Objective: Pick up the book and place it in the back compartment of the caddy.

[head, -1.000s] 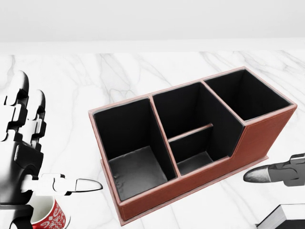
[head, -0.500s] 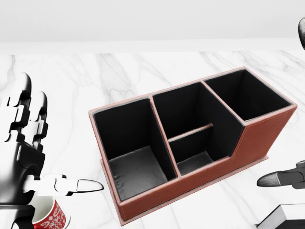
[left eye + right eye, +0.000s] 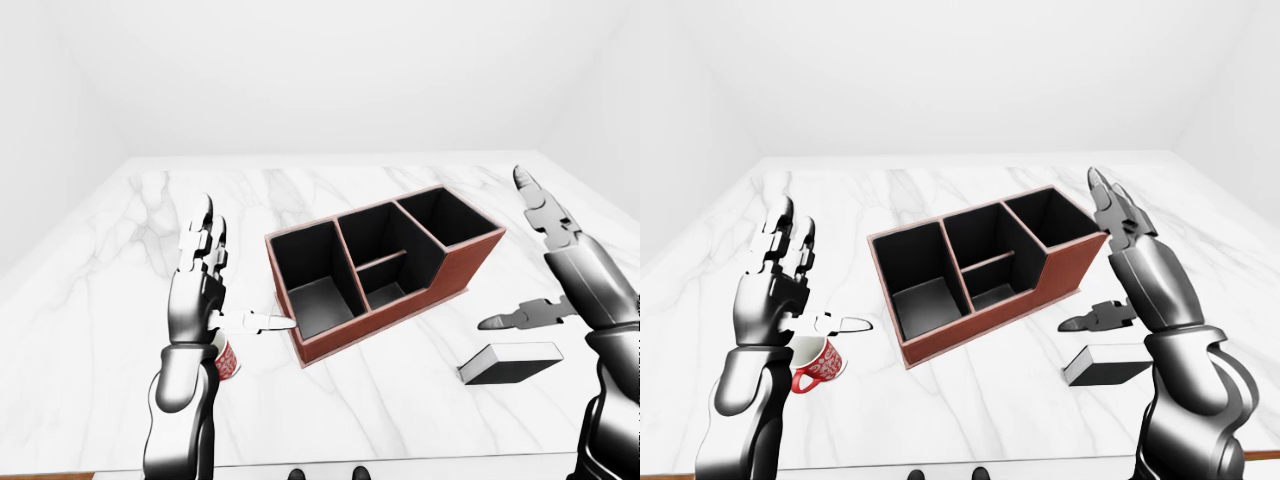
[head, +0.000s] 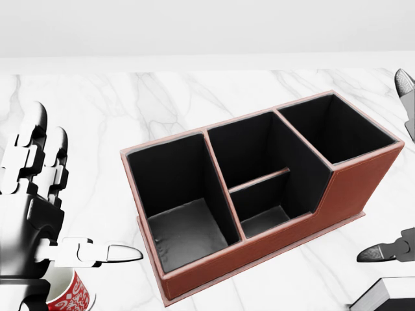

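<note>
A dark book [image 3: 512, 362] with white page edges lies flat on the marble table, below and to the right of the caddy. The reddish-brown caddy [image 3: 462, 266] has black compartments and sits slantwise in the middle of the left-eye view. My right hand [image 3: 518, 255] hovers open just above the book, fingers pointing up and thumb [image 3: 505, 320] sticking out to the left; it holds nothing. My left hand [image 3: 240, 280] is open to the left of the caddy, with its thumb tip close to the caddy's near corner.
A red-and-white mug [image 3: 818, 362] stands on the white marble table [image 3: 120, 300] just under my left hand. The table's near edge runs along the bottom of the eye views. Plain white walls lie beyond the table.
In the head view my right thumb has slid right and down toward the book, and right fingertips now show at the right edge. The left hand has shifted slightly.
</note>
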